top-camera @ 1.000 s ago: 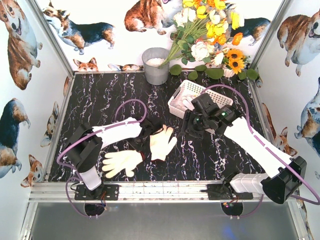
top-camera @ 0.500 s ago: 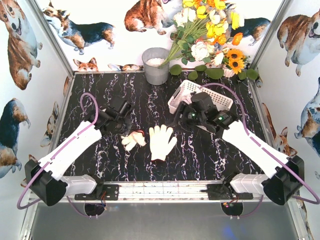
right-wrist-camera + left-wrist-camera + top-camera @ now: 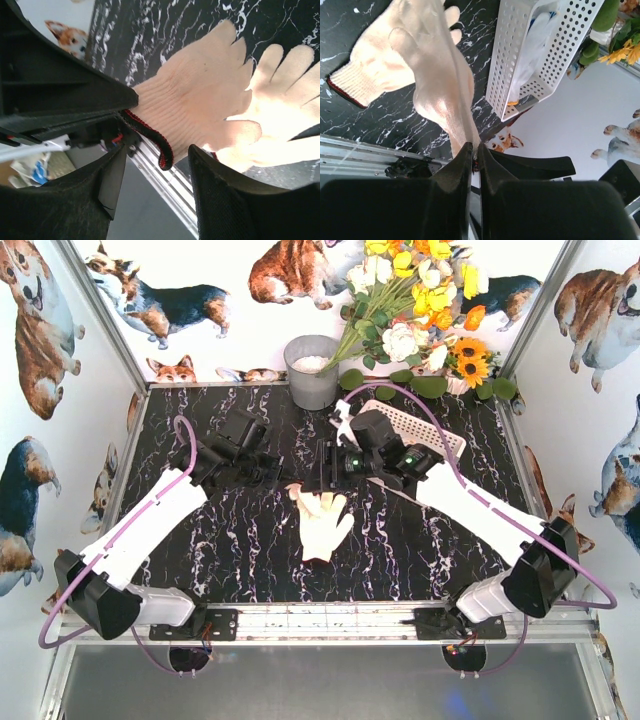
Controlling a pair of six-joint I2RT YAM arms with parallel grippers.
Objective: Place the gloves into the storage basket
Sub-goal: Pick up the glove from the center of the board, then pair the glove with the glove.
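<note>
- Change: half second ago left pincer [image 3: 472, 147] held crumpled glove low, far from storage basket [image 3: 502, 65]. Now raised and nearer to basket, clamped tight on one end of held glove [image 3: 432, 75].
- Right pincer [image 3: 157, 150] has left basket. It now hangs half open at held glove's cuff, gripping nothing.
- Meaning, I judge: right pincer is about to grip held glove's cuff too.
- Second glove: flat on tabletop [image 3: 400, 550], near side of basket. Long axis: fingers toward basket side, red-edged cuff away.
- Held glove: stretches out from pincer, fingers at far end.
</note>
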